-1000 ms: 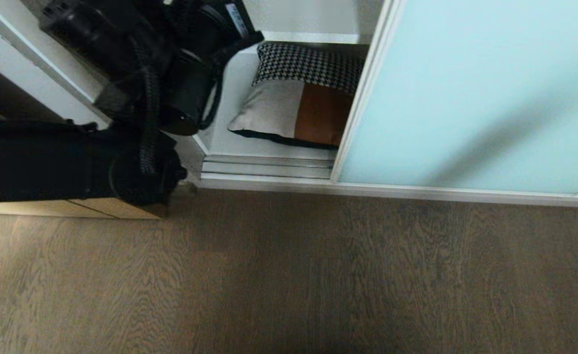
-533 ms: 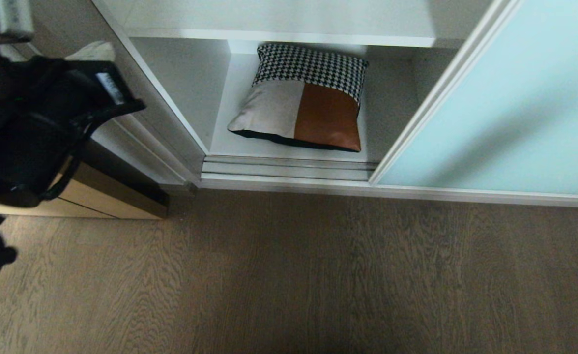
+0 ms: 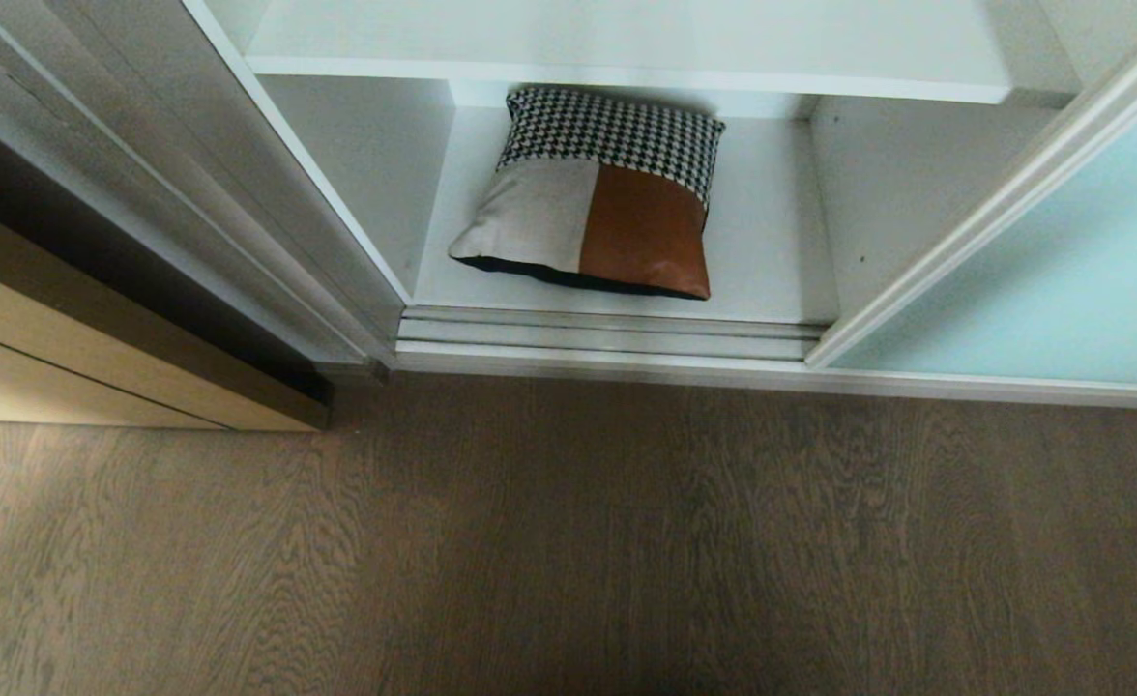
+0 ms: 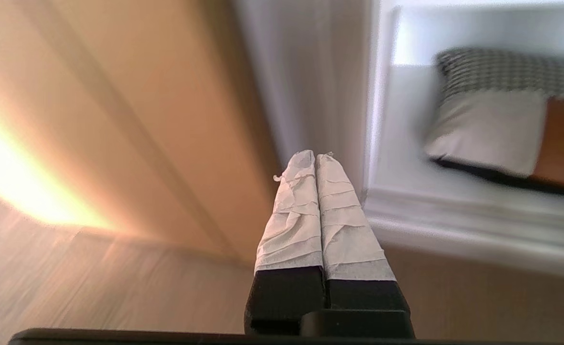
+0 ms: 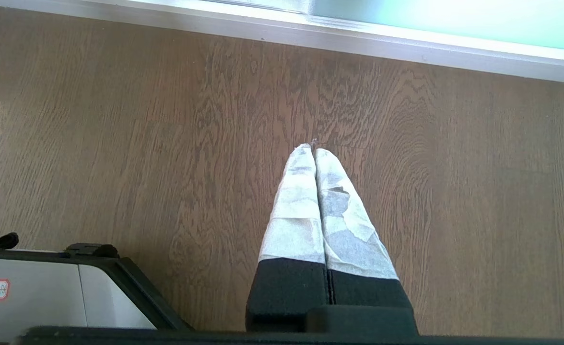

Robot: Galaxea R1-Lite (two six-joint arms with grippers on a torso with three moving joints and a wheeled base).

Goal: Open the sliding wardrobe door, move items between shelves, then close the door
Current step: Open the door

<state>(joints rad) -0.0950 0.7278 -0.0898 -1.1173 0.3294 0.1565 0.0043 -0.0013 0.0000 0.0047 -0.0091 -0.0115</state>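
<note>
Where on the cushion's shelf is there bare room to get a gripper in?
Widest bare strip: right of the cushion, up to the wardrobe's inner wall. A thin strip runs along the front by the door track. It is tightest at the back.

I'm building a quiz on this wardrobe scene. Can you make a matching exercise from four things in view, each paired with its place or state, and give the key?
Things:
1. cushion
2. sliding wardrobe door
3. left gripper
4. right gripper

Places or states:
A. shut, above bare wood-grain floor
B. lying flat on the lowest white shelf
C. slid to the right, leaving the compartment open
D. shut, outside the wardrobe near its left side wall

Pairs: 1-B, 2-C, 3-D, 4-A
</note>
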